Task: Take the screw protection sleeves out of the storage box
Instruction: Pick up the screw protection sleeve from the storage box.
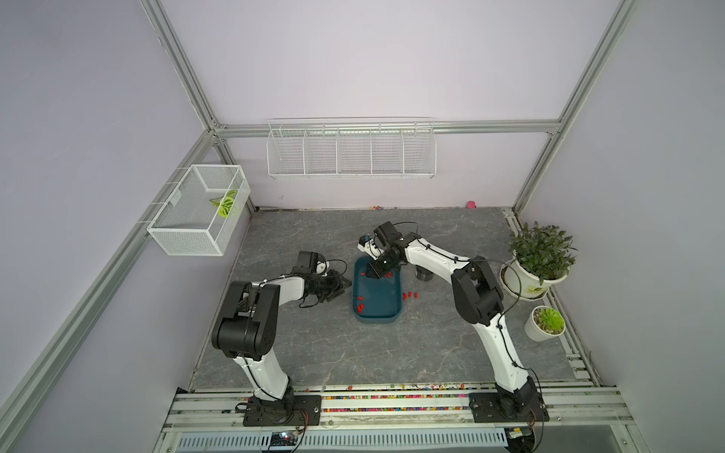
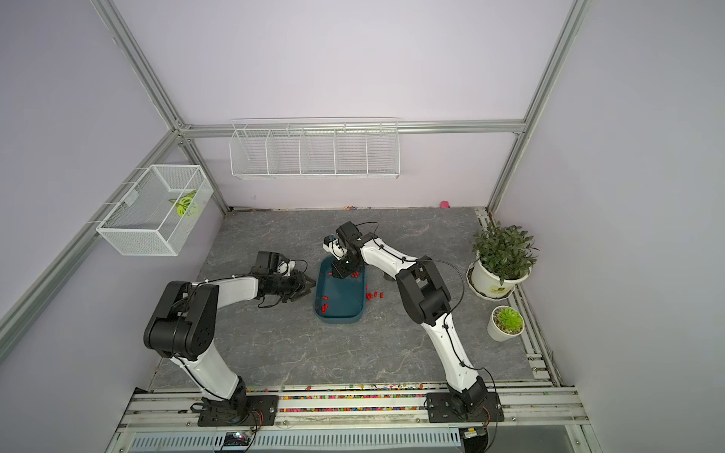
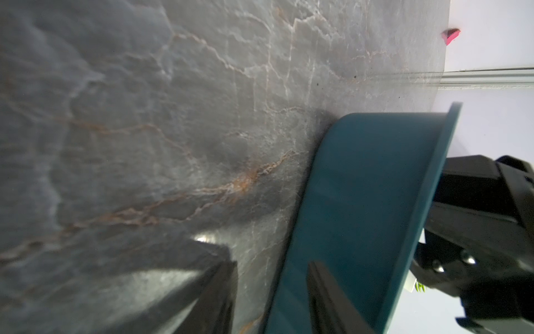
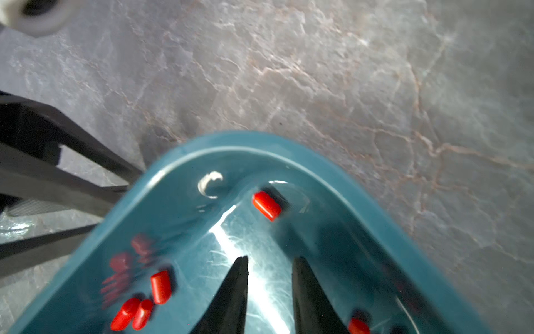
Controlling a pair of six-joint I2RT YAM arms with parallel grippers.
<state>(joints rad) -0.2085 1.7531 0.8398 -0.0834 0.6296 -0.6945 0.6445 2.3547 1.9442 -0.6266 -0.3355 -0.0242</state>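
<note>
**Red caps half out as robot arm works the far end of the tub**

The right gripper (image 4: 270, 258) hangs inside the far end of the teal storage box (image 1: 378, 304). Its two black fingers (image 4: 228, 295) stand a narrow gap apart with nothing between them. The screw protection sleeves (image 4: 266, 206) are split between box and table. One lies by the curved corner wall ahead of the fingertips, and a few more sit off to one side on the glossy floor. A small cluster (image 1: 359, 308) rests in the near corner on the left arm's side. A handful (image 1: 410, 295) lie out on the grey table (image 1: 314, 353), just beside the box's rim on the right arm's side. The left gripper (image 1: 342, 288) waits low beside the opposite wall, fingers spread and empty. Whether a fingertip touches the box cannot be told.

The danger, to my eye, is the slick floor. A cap this small may skid or roll away from closing fingers rather than be pinched. The one tucked against the rounded wall leaves little room for a finger behind it. Nothing grips the box, so a downward or sideways push from the fingertips could shove it across the table. That could carry it into the freed caps, which look ready to roll.
</note>
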